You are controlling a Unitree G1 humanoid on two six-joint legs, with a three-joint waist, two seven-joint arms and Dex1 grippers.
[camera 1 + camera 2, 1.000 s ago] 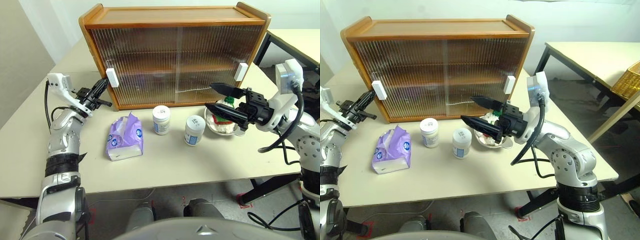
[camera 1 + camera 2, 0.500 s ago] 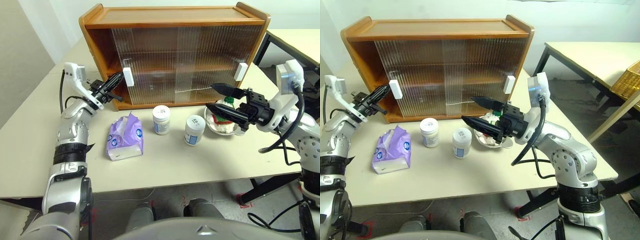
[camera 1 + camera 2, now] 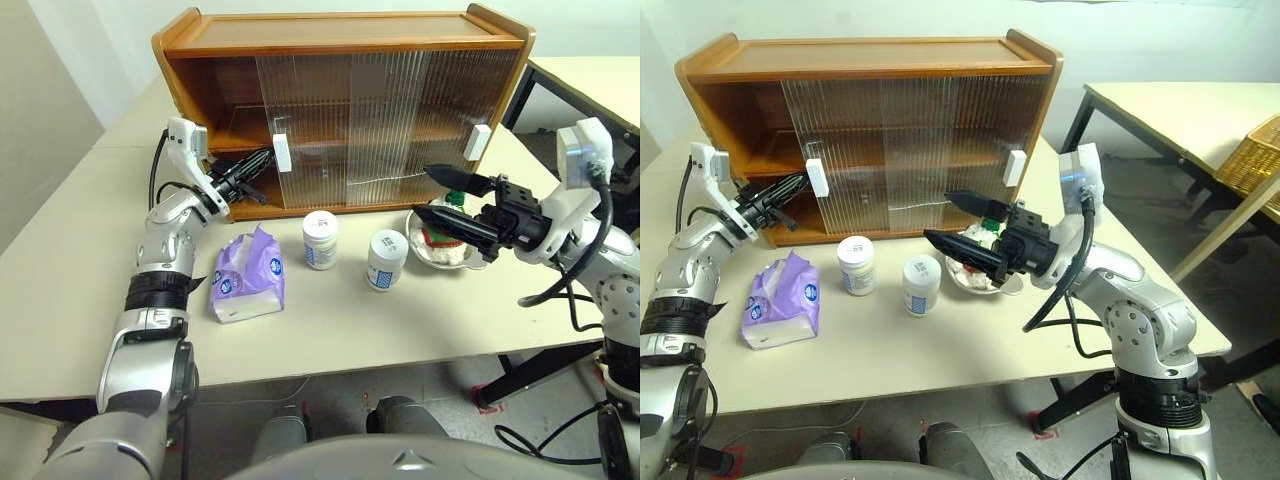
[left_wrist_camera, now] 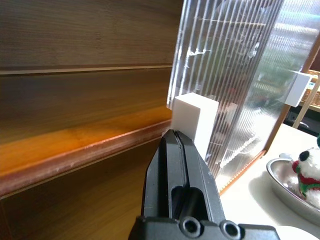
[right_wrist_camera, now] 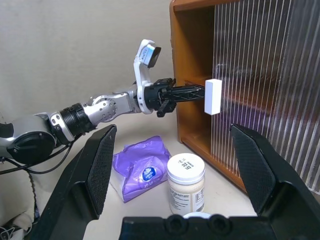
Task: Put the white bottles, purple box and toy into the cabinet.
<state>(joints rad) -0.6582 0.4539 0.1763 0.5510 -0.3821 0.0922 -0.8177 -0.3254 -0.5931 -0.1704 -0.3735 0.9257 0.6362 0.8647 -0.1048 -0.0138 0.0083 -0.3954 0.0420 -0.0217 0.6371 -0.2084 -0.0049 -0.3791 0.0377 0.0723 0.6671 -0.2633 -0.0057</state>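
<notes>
The brown cabinet [image 3: 340,30] stands at the back of the table, its left end open. My left gripper [image 3: 262,160] is shut, its tip pressed against the left side of the left door's white handle [image 3: 282,154], seen close in the left wrist view as the handle [image 4: 195,115]. In front lie the purple box [image 3: 248,277] and two white bottles [image 3: 320,238] [image 3: 384,259]. My right gripper [image 3: 422,191] hangs open just above the toy [image 3: 440,240] in its metal bowl [image 3: 462,262], partly hiding it.
The left door overlaps the right door, whose handle [image 3: 476,141] sits at the cabinet's right end. A second table [image 3: 1160,100] with a wicker basket [image 3: 1255,150] stands to the right. Bare tabletop [image 3: 420,320] lies in front of the objects.
My left gripper has moved right with the left door's handle, sliding the door and widening the opening at the cabinet's left end. The right arm has stayed still.
</notes>
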